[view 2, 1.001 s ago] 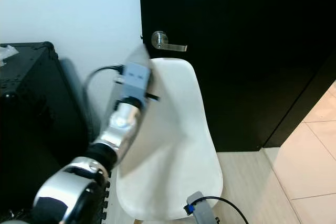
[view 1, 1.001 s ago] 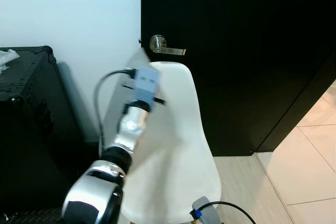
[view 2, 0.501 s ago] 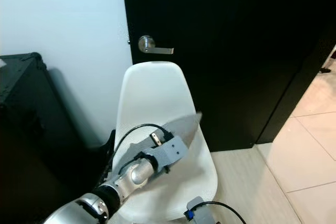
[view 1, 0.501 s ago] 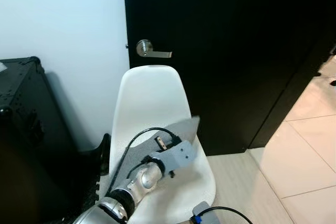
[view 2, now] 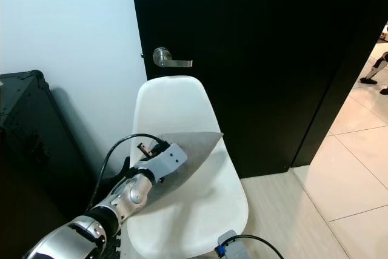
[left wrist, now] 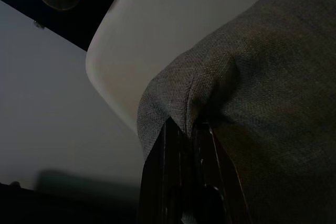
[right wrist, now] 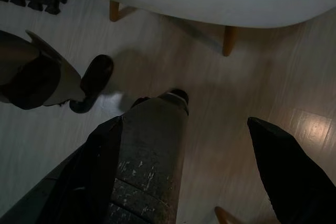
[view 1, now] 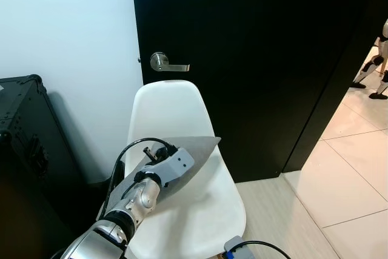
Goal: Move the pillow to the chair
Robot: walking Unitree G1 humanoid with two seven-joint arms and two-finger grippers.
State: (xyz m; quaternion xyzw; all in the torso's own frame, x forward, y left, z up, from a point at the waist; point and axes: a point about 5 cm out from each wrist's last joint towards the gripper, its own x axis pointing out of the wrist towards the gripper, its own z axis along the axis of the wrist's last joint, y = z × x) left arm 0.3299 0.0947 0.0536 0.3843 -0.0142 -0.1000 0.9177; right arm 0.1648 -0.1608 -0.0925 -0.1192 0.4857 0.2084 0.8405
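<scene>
Pillow (view 1: 188, 156), clamped in left gripper (left wrist: 186, 129) fingers, has dropped over the chair (view 1: 173, 104) seat.

Your left arm (view 1: 130, 207) is polished silver with a black joint collar; a grey camera block and looped black cable sit behind the left gripper (left wrist: 190, 129), whose fingers are black.

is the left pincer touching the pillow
Touching. The left wrist view shows the left pincer with its fingers shut on a pinched edge of the grey pillow, fabric bunched between them.
</scene>
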